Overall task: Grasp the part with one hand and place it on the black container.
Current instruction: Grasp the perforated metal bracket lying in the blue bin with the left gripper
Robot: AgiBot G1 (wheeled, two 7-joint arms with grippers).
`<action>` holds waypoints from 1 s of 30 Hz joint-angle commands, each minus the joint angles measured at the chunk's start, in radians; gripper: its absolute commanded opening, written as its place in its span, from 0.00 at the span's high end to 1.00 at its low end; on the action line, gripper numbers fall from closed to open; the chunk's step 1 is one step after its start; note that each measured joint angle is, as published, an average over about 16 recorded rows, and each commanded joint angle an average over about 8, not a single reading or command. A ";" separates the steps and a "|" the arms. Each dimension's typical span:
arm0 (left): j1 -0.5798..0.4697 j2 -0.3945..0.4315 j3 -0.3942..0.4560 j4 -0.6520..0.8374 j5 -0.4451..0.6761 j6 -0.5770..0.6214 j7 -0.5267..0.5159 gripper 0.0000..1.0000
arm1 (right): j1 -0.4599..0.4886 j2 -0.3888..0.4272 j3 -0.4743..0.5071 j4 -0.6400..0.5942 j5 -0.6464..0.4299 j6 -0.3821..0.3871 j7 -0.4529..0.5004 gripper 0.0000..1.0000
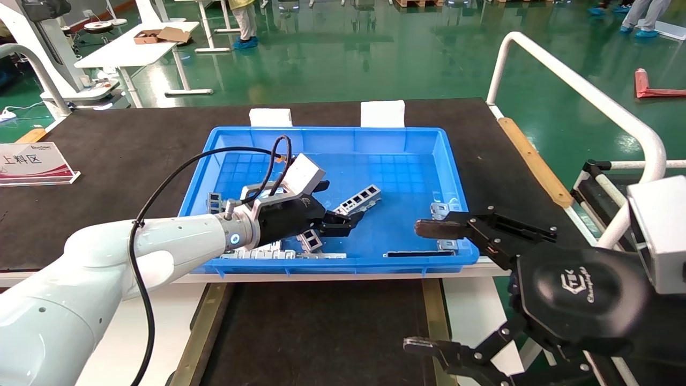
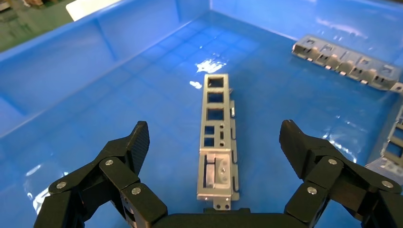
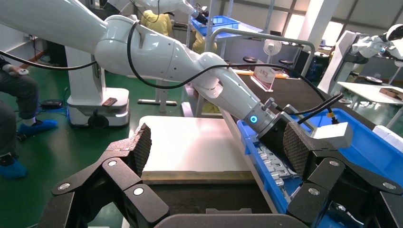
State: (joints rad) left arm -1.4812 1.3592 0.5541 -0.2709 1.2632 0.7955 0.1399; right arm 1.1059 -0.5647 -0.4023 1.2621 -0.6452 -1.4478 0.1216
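Nearest the robot, at six o'clock in the head view, lies the black container, its dark floor bare between olive side rails. At four o'clock the right gripper hangs idle by the container's right rail, its fingers spread wide with nothing between them.

Farther out, the blue bin sits across the centre of the table. The left gripper reaches into it from eight o'clock. Its jaws stand apart and empty, one finger on each side of the part, which lies flat on the bin floor and runs lengthwise away from the wrist. The near end of the bar sits between the fingers but touches neither.

The risk, by judgement, lies in the closing. The bar is thin and flat on a slick floor, so pads that descend too shallowly may skid over it or push it aside. A grip near one end could also let it swing during the lift. Similar bars lie at four and at seven to eight o'clock, near enough to be mistaken for it.
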 commanded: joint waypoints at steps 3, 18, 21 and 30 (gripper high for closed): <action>0.006 0.003 0.019 0.007 -0.018 -0.018 0.005 1.00 | 0.000 0.000 0.000 0.000 0.000 0.000 0.000 1.00; 0.023 0.002 0.090 0.015 -0.094 -0.067 -0.005 1.00 | 0.000 0.000 0.000 0.000 0.000 0.000 0.000 1.00; 0.025 0.002 0.103 0.016 -0.107 -0.073 -0.006 1.00 | 0.000 0.000 0.000 0.000 0.000 0.000 0.000 1.00; 0.034 0.003 0.145 0.012 -0.146 -0.091 -0.018 1.00 | 0.000 0.000 0.000 0.000 0.000 0.000 0.000 1.00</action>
State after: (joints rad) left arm -1.4482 1.3616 0.6978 -0.2604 1.1152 0.7054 0.1215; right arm 1.1059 -0.5647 -0.4025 1.2621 -0.6451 -1.4477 0.1216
